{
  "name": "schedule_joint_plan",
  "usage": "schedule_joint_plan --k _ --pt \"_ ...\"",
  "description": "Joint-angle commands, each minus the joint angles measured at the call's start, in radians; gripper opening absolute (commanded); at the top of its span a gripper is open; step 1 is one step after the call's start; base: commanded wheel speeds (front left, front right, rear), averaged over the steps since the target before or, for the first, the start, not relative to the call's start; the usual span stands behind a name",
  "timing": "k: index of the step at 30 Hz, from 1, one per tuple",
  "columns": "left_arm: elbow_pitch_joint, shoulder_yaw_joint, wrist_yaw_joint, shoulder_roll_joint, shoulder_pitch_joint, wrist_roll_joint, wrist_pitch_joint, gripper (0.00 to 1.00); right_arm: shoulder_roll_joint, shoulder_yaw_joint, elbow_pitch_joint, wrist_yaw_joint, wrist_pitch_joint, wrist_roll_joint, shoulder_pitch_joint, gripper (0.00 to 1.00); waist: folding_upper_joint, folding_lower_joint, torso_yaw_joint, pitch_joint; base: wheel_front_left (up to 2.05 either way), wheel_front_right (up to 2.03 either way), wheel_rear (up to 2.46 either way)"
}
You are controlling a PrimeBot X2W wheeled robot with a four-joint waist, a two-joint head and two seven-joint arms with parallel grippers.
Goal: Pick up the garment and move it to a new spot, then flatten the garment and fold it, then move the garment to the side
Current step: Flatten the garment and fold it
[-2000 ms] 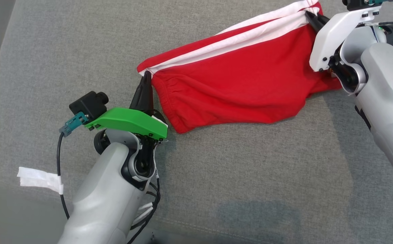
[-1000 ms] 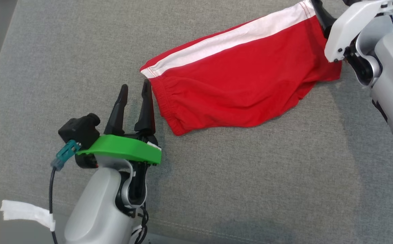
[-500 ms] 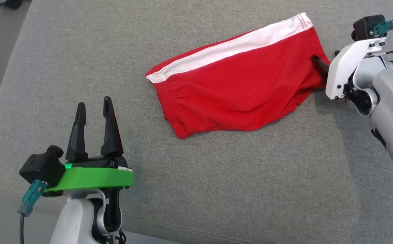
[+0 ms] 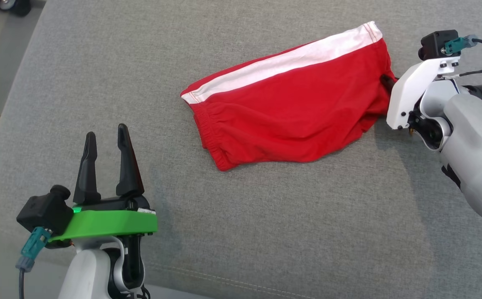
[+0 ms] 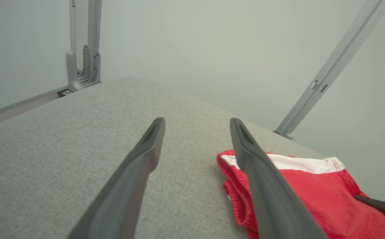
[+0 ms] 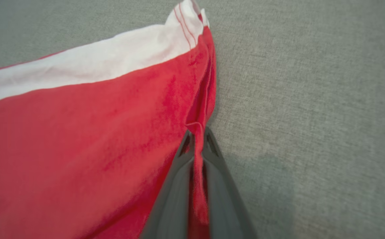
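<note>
Right pincer (image 6: 198, 133) newly pinching the garment (image 4: 291, 112) at its hem, left pincer (image 4: 106, 131) drawn back, spread wide

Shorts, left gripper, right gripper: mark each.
shorts (image 4: 291, 120), head view, middle of red cloth.
left gripper (image 4: 106, 131), head view, between its open fingertips.
right gripper (image 6: 198, 134), right wrist view, between fingertips pinching cloth.

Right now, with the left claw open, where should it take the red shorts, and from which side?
Take the gathered waistband of the red shorts, probably near its white-striped corner, coming in low from the robot's left. That thick edge faces the open left claw, and the right claw pinches the opposite end.
</note>
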Motion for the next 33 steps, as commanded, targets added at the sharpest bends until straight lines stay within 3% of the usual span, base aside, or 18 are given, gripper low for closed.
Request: schedule_joint_plan --k 1,7,17,25,33 --pt "-0.001 0.004 -0.004 0.002 0.012 0.012 -0.003 1.0 -0.003 -0.003 0.002 -0.001 -0.014 0.013 0.021 0.0 0.0069 0.0 -0.009 -0.006 0.0 0.0 0.0" --pt "0.0 0.005 -0.007 0.002 0.022 0.02 -0.003 1.0 -0.003 -0.018 -0.044 -0.001 -0.072 0.06 0.063 0.0 0.0069 0.0 -0.043 -0.024 0.0 0.0 0.0" --pt "0.002 0.013 -0.017 0.002 0.045 0.036 -0.003 1.0 -0.026 -0.082 -0.174 -0.001 -0.279 0.158 0.223 0.0 0.0069 0.0 -0.114 -0.068 0.0 0.0 0.0" --pt "-0.001 0.027 -0.034 0.002 0.073 0.065 -0.003 1.0 -0.022 -0.122 -0.243 -0.001 -0.39 0.159 0.373 0.0 0.0069 0.0 -0.171 -0.111 0.0 0.0 0.0" --pt "-0.007 0.036 -0.051 0.002 0.107 0.089 -0.003 1.0 0.013 -0.262 -0.305 -0.001 -0.414 0.106 0.505 0.0 0.0069 0.0 -0.221 -0.153 0.0 0.0 0.0"
